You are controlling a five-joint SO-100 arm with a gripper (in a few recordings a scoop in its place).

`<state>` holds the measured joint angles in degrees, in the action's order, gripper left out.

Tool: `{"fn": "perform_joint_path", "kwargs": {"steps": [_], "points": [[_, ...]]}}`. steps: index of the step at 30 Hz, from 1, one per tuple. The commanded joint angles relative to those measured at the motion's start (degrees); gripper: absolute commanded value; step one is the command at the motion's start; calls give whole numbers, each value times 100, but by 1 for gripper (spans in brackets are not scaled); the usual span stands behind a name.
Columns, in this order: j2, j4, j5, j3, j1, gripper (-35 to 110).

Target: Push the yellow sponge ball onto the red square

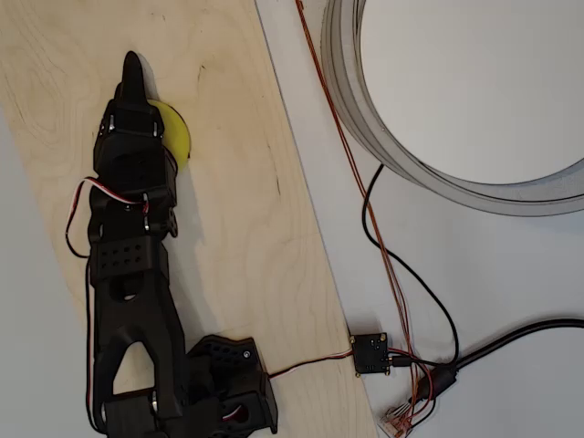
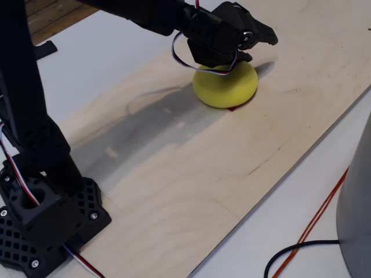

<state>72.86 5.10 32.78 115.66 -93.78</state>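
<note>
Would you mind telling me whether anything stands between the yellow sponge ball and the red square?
Nothing visible does. In the fixed view the yellow sponge ball already sits over the red square, of which a thin sliver peeks out at the ball's base. The gripper is right above the ball.

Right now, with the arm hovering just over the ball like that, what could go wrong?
1. The gripper hovers just over the yellow sponge ball; a bump may let it roll away.
2. Just a sliver of the red square shows at the ball's lower edge in the fixed view, so centring is hard to judge.
3. Pushing could drag the thin square across the wooden board.
</note>
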Motion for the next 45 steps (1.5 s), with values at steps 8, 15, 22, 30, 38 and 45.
{"fn": "perform_joint_path", "kwargs": {"steps": [8,15,22,30,38,45], "points": [[369,26,-26,237,-88,20],[387,18,-149,88,-132,20],[633,26,-527,-79,-158,21],[1213,26,-1046,-79,-167,21],[2171,26,-1679,-132,26,21],[2382,26,-2065,-510,176,23]]}}
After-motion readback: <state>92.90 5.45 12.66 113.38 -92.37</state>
